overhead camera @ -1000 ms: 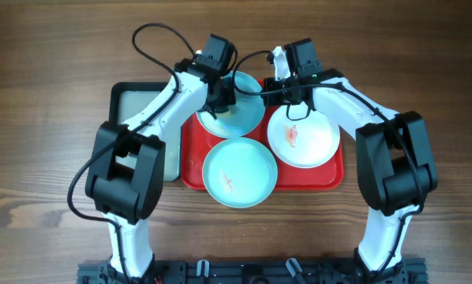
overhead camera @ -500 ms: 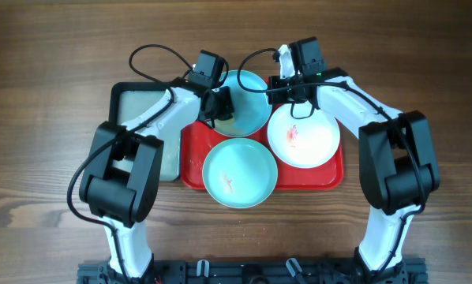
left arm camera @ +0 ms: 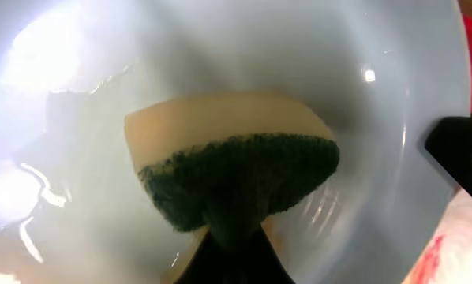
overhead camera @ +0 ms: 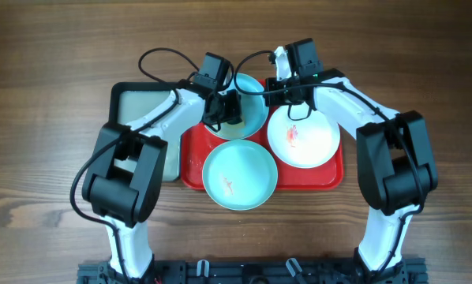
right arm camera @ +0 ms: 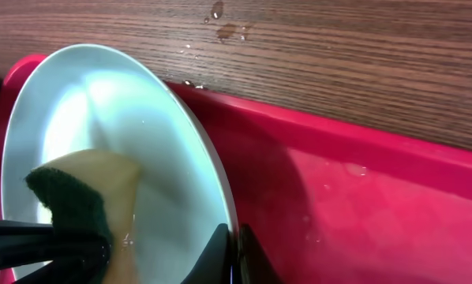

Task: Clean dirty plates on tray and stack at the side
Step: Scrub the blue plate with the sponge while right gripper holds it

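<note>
The left gripper [left arm camera: 233, 241] pinches a sponge [left arm camera: 236, 170] tight and presses it into a blue plate [overhead camera: 252, 106]. The right gripper [right arm camera: 234, 251] is closed on that plate's rim and holds it tilted. This plate is at the top middle of the overhead view, at the back of the red tray [overhead camera: 329, 175]. To its right lies a white plate [overhead camera: 309, 142] with a red smear. Below both lies a second blue plate [overhead camera: 240, 173], also smeared. A grey tray [overhead camera: 131, 105] at the left is half hidden by the left arm. Water drops [right arm camera: 220, 11] dot the table [right arm camera: 362, 55]. The fingertips show at the bottom of both wrist views.
</note>
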Motion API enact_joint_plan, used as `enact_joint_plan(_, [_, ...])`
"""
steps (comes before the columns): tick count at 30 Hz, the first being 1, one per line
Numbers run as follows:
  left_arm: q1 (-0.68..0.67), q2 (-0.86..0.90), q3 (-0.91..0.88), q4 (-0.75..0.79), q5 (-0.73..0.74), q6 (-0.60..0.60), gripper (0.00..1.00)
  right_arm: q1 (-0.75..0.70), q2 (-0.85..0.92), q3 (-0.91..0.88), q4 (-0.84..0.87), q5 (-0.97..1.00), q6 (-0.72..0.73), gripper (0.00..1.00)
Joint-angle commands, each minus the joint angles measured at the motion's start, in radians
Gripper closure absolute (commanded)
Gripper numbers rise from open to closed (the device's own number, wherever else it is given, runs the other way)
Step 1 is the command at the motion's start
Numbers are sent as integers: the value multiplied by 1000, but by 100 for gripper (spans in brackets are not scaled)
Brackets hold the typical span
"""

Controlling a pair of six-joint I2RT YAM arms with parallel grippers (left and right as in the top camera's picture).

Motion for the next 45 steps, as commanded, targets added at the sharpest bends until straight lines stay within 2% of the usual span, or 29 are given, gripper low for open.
enact_joint_plan(1, [0,46,-33,-27,-105,-33,96,5,10,16,10,-45,-6,96])
enact_joint_plan(6, [-16,46,-33,7,92,-32,96,5,10,16,9,-45,-5,96])
enact_joint_plan(11, [-28,32,-33,27,109,-28,96,5,10,16,10,-45,-5,96])
enact_joint_plan(19, [-28,-184,-33,29,-81,-23,96,5,10,16,10,-45,-6,96])
enact_joint_plan(21, [-28,-198,-33,25,-114,-23,96,5,10,16,10,-45,-6,96])
enact_joint_plan(24, [-28,-195,-33,-53,-243,-23,96,5,10,16,10,-45,-6,95])
enact_joint_plan(25, [-28,-195,-33,-68,-256,-23,96,5,10,16,10,-45,-5,92])
enact_joint_plan(26, [-28,-195,-34,-78,-264,-23,96,5,10,16,9,-45,-6,87])
enact_joint_plan(27, [-28,-194,-37,-84,-263,-21,96,5,10,16,6,-40,-6,78])
enact_joint_plan(28, [-28,-194,-38,-84,-263,-21,96,5,10,16,1,-14,-5,78])
enact_joint_plan(31, [-29,-193,-38,-83,-263,-21,96,5,11,16,-18,38,-5,79])
enact_joint_plan(34, [-28,-193,-38,-83,-263,-21,96,5,12,-3,-13,38,-2,91])
enact_joint_plan(38, [-28,-193,-38,-80,-263,-21,96,5,13,-28,8,37,-2,90])
enact_joint_plan(40, [-29,-193,-38,-80,-263,-21,96,5,13,-30,-14,37,-2,81])
enact_joint_plan(41, [-29,-193,-38,-80,-263,-21,96,5,13,-30,-32,37,-2,80])
enact_joint_plan(43, [-29,-193,-38,-78,-263,-21,96,5,13,-30,-53,35,-2,81])
enact_joint_plan(45, [-29,-193,-38,-80,-262,-21,96,5,13,-30,-61,29,-1,88])
